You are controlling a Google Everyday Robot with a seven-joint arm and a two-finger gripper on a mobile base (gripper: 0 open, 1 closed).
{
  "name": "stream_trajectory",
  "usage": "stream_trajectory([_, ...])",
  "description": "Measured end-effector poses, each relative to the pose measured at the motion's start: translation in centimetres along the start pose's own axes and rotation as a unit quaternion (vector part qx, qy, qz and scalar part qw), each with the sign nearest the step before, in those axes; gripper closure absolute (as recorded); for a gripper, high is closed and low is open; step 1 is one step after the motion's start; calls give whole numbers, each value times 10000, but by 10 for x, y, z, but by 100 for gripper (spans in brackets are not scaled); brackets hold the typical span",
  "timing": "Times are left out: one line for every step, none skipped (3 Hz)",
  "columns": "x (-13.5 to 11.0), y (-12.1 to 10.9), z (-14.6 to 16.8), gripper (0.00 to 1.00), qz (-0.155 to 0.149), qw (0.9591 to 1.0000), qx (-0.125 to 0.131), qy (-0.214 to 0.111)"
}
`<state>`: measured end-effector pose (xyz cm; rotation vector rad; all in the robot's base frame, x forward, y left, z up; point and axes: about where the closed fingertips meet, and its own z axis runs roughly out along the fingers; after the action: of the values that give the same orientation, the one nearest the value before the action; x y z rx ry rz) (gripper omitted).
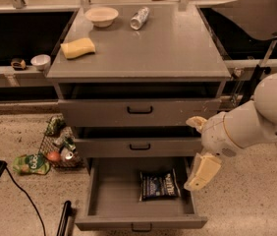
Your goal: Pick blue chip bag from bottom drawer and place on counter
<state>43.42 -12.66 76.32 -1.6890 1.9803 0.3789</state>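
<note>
The blue chip bag (160, 184) lies flat in the open bottom drawer (111, 200), right of its middle, white lettering up. The two shallower drawers above are slightly ajar. The grey counter (173, 48) tops the cabinet. My gripper (202, 170), cream-coloured on a white arm, hangs at the drawer's right edge, just right of and above the bag, not touching it.
On the counter stand a white bowl (101, 15), a silver can (139, 17) on its side and a yellow sponge (77, 47). A wire basket with packets (59, 145) and a green packet (31, 164) lie on the floor at left. Dark side benches flank the cabinet.
</note>
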Motion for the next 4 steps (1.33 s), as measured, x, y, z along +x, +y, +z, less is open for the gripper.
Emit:
stream_trajectory([0,0,0,0,0,10000,0,0])
stream_trajectory([10,-7,13,0,-129,9998,-83,-158])
stream_trajectory([36,-28,54,0,-453,9983,-216,-296])
stream_trajectory([70,-45,98,0,-573,9970,-323,-402])
